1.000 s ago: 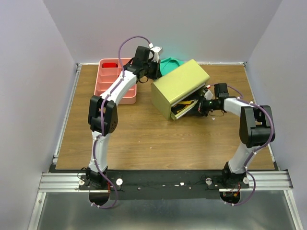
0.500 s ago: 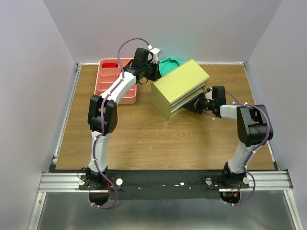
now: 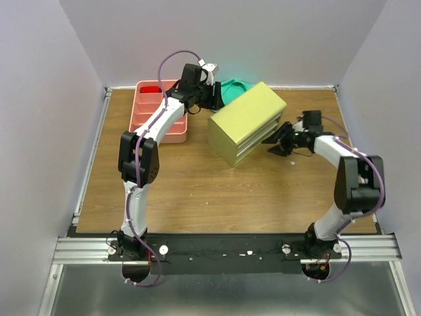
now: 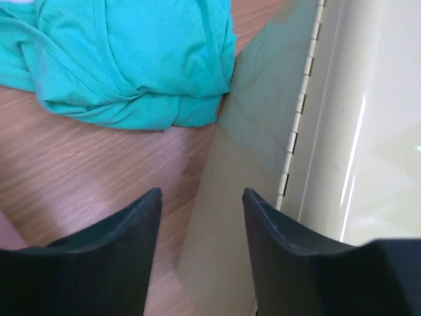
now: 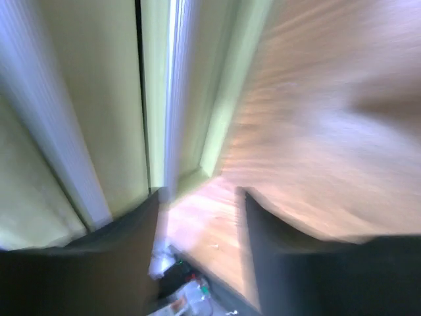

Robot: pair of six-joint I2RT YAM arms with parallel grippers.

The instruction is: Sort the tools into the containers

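Note:
The olive-green chest (image 3: 247, 120) stands skewed at the table's middle back with its drawers pushed in. No tools show outside it; those inside are hidden. The pink tray (image 3: 158, 113) sits at the back left, with a red object (image 3: 151, 89) in its far compartment. My left gripper (image 3: 216, 99) is open just behind the chest's back wall (image 4: 253, 158), its tips (image 4: 200, 194) holding nothing. My right gripper (image 3: 276, 143) is open a little off the chest's drawer front (image 5: 72, 99), nothing between its blurred tips (image 5: 197, 194).
A crumpled green cloth (image 3: 233, 88) lies against the back edge, between the tray and the chest, close to my left gripper; it also fills the upper left of the left wrist view as cloth (image 4: 131, 59). Bare wooden table (image 3: 197, 184) lies in front of the chest.
The chest's lower drawer stood open with tools inside, and my right gripper pushed it shut, then drew back to the right and opened. My left gripper opened too.

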